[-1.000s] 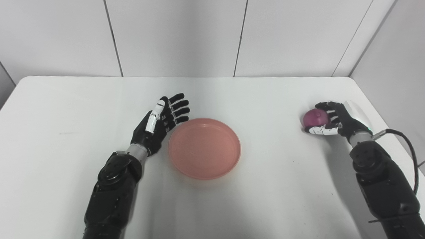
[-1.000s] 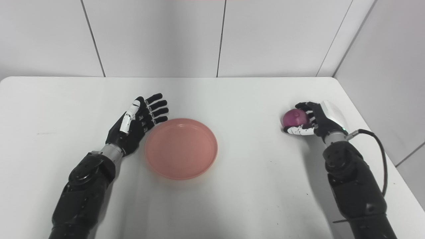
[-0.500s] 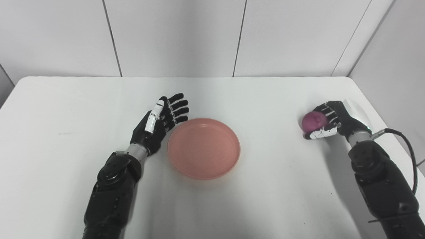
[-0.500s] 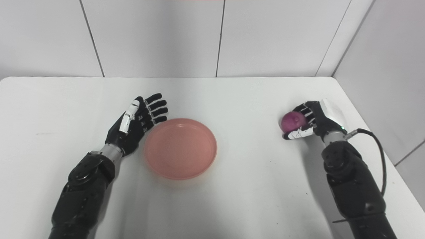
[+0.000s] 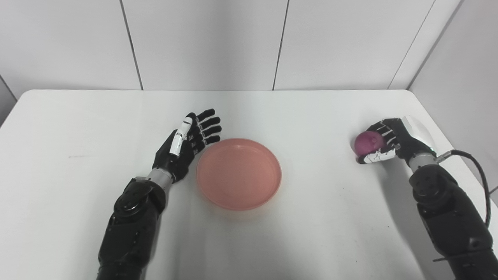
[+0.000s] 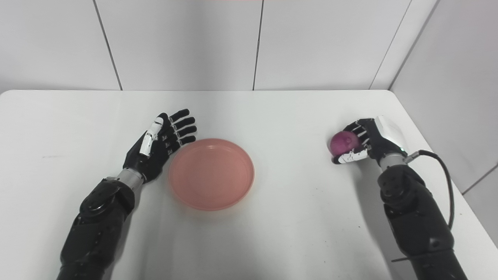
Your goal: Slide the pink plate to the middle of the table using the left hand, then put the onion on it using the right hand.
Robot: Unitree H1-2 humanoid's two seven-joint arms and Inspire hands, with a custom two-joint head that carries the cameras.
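Onion [image 5: 367,141] x1 gripped in my right hand [image 5: 393,140], one pink plate [image 5: 239,174] mid-table [image 5: 78,155], left hand [image 5: 186,142] fingers [image 5: 208,128] spread, empty, beside plate.

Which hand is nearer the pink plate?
Left. The left hand lies open right beside the pink plate, at its left rim. The right hand is far off near the table's right edge, shut on the onion.
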